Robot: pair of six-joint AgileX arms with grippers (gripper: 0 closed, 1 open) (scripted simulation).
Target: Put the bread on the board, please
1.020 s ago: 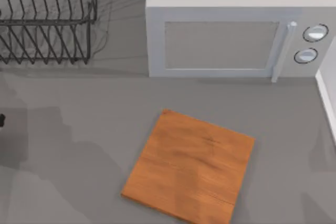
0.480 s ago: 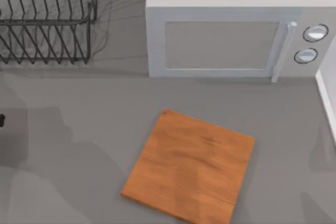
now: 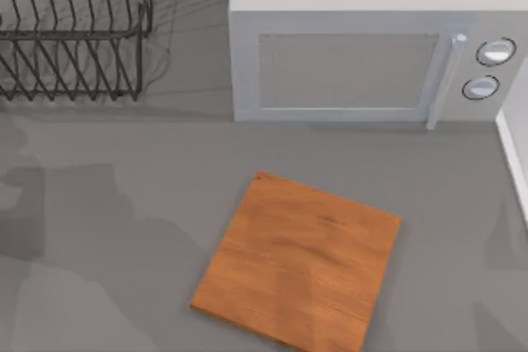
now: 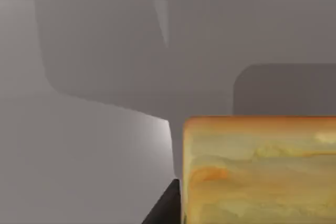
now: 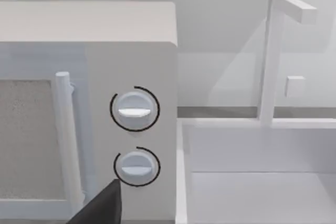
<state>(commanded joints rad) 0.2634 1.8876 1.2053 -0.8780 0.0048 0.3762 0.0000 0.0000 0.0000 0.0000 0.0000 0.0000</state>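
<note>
The bread [image 4: 260, 169] sits right up close in your left wrist view, a golden-yellow block with a dark finger [image 4: 165, 205] of the left jaws touching its edge; you can't tell whether they're actually clamped on it. Grey worktop [image 4: 94, 150] lies beneath. From above, the board [image 3: 299, 261] lies flat at about 6 o'clock on the worktop, bare on top. Farther back, the microwave [image 3: 363, 47] stands at 12 to 1 o'clock and a wire dish rack [image 3: 74, 30] at 10 o'clock. Your right wrist view faces the microwave's two knobs [image 5: 135, 109], with a dark fingertip [image 5: 102, 208] of the right jaws at the edge; can't tell their state either.
</note>
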